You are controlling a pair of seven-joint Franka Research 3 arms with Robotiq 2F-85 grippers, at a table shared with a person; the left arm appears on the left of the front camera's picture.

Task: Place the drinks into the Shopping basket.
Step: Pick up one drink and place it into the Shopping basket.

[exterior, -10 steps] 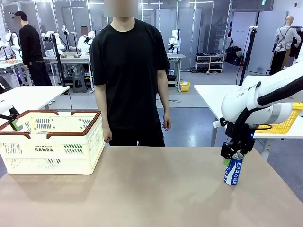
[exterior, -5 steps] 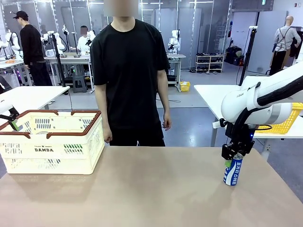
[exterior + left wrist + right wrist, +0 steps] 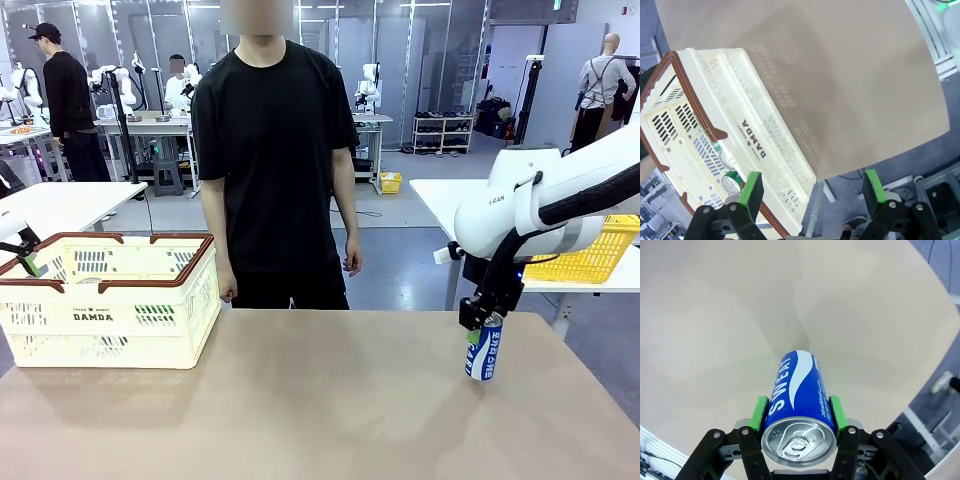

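Right gripper [image 3: 796,415] pinches blue-white SWEAT can [image 3: 797,402] near its top, pads on both sides, can clear of tabletop. Left gripper [image 3: 812,187] spread wide, Shopping basket [image 3: 765,135] just ahead of it, two green cans [image 3: 730,182] inside. Advice: keep can upright, carry high across table, clear basket rim, release low inside.

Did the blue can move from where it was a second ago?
Yes. The blue can, shut in the right gripper, has risen off the table and shifted slightly left, toward the Shopping basket.
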